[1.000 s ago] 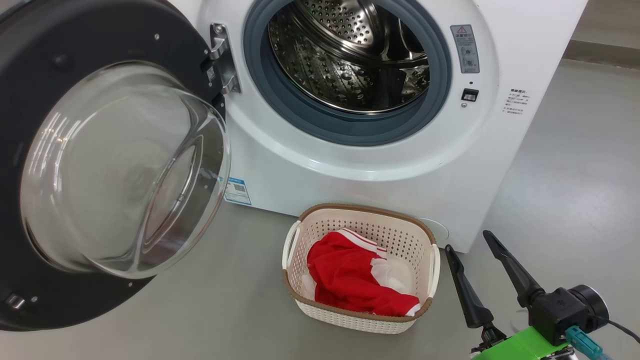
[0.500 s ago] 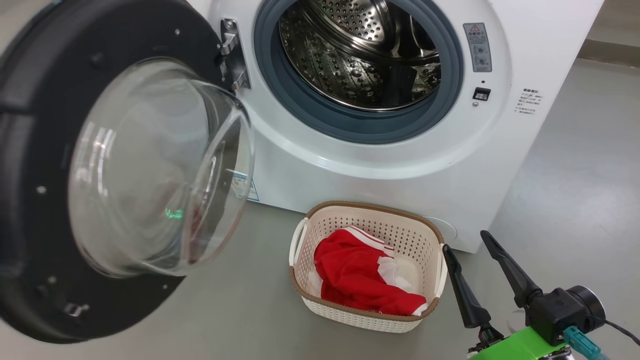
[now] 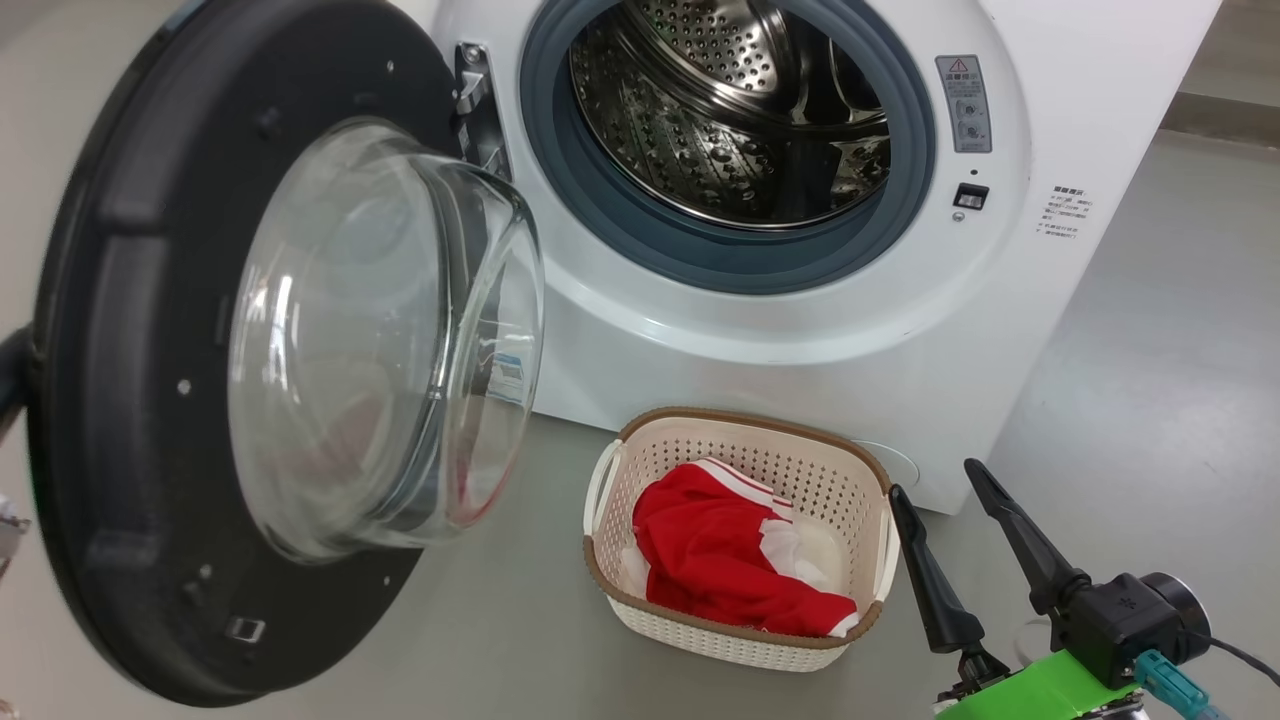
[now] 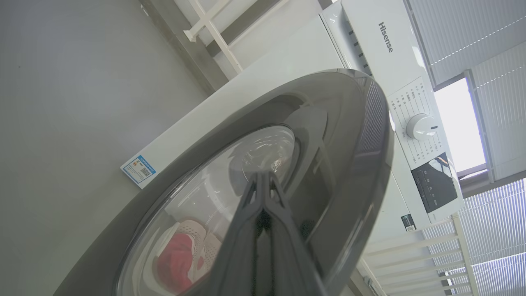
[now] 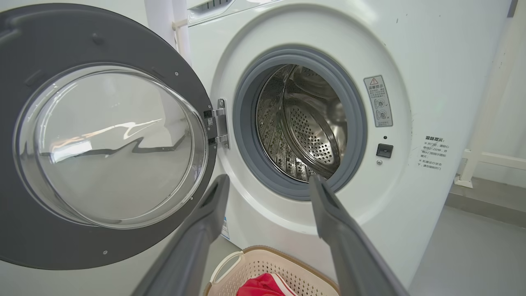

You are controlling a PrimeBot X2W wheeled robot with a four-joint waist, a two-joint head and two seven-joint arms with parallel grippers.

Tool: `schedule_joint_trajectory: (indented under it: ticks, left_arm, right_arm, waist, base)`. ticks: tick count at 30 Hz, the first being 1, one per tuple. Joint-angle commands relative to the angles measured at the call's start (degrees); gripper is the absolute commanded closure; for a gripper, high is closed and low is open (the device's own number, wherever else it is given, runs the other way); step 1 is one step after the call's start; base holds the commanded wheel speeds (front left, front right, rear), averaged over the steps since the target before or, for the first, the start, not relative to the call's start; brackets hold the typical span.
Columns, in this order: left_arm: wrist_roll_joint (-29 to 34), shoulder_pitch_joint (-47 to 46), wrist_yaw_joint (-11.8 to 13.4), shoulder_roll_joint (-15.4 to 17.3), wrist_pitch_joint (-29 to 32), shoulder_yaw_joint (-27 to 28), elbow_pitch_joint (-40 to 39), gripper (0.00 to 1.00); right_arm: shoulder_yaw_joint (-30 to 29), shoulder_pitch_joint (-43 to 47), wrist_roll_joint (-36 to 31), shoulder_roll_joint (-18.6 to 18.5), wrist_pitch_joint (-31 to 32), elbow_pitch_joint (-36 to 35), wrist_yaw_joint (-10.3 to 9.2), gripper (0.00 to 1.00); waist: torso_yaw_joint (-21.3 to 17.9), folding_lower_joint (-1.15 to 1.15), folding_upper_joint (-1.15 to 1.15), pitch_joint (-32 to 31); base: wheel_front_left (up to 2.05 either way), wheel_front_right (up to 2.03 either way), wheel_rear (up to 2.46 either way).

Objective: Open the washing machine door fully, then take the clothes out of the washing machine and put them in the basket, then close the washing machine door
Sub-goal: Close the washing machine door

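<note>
Head view crops the washing machine door (image 3: 100,420) at top; left jaws clenched, right jaws released.

Bare laundry room — white washing machine (image 3: 800,380), grey floor (image 3: 1150,350), window blinds (image 4: 452,33)

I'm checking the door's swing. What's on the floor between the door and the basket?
Nothing. In the head view, only bare grey floor lies between the door and the basket.
</note>
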Motion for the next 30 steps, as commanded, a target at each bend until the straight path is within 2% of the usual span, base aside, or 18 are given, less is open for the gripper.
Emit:
schedule_joint_trajectory:
  ticks: [1, 6, 17, 21, 24, 30]
  left_arm:
    - [-0.7, 0.9, 0.4, 0.7, 1.6, 0.2, -3.5, 1.0]
    - [-1.6, 3.9, 1.9, -1.9, 3.5, -0.6, -9.3, 1.0]
    - [-3.1, 8.6, 3.1, -7.3, 5.6, -3.9, -19.7, 1.0]
    - [-6.2, 9.0, 5.0, -8.9, 6.2, -4.5, -22.5, 1.0]
    - [-8.3, 9.5, 6.6, -9.5, 6.5, -5.2, -24.4, 1.0]
    - [-9.1, 11.2, 7.6, -9.8, 6.1, -7.2, -26.2, 1.0]
  right_arm:
    - [1.0, -1.2, 0.4, -0.1, -0.4, -1.6, 0.36, 0.0]
    - [1.2, -1.6, 0.4, 0.0, -0.4, -1.7, 0.36, 0.0]
    - [0.7, -2.2, 0.9, 0.1, -0.4, -1.9, 0.36, 0.0]
    - [0.6, -2.3, 1.4, 0.2, -0.4, -2.0, 0.36, 0.0]
    - [0.8, -2.6, 1.6, 0.2, -0.4, -2.2, 0.36, 0.0]
    - [0.7, -3.1, 1.6, 0.2, -0.4, -2.3, 0.36, 0.0]
  waist:
    - [0.1, 0.0, 0.0, 0.1]
    - [-0.1, 0.0, 0.0, 0.5]
    - [-1.0, 0.0, 0.0, 1.2]
    - [-1.3, 0.0, 0.0, 1.5]
    - [-1.7, 0.0, 0.0, 1.8]
    - [-2.6, 0.0, 0.0, 2.1]
  base:
    - [0.0, 0.0, 0.0]
    - [0.0, 0.0, 0.0]
    - [0.0, 0.0, 0.0]
    - [0.0, 0.0, 0.0]
    - [0.0, 0.0, 0.0]
    - [0.0, 0.0, 0.0]
